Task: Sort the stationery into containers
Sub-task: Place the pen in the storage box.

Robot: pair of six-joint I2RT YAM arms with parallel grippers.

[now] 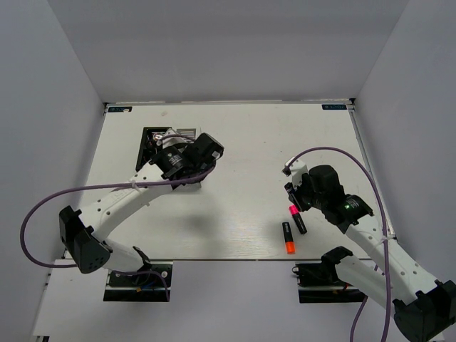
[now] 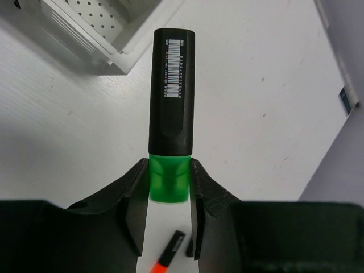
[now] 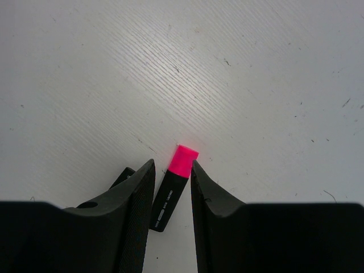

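Top external. The left arm reaches to about 11 o'clock on the white surface. Its dark wrist sits mostly over the white organiser and just beside the black organiser. What it carries cannot be made out from up here. The right hand hovers at about 4 o'clock, at the cap end of the pink-capped marker, which lies flat. The orange-capped marker lies just at 7 o'clock of the pink one, apart from it, cap toward the near edge.

Left wrist. The left hand is pinched on the green-capped marker. Both fingers press the green cap. The black body, with a barcode label, sticks out toward 12 o'clock, clear of the surface. A corner of the white organiser is at 11 o'clock, its rim right beside the marker tip in this view. An orange-and-black sliver shows low in the gap between the fingers; what it is cannot be told.

Right wrist. The right hand is parted narrowly and hovers well above the pink-capped marker on the surface. The black body lies well below the fingers and the pink cap pokes out toward 12 o'clock. There is no grip.
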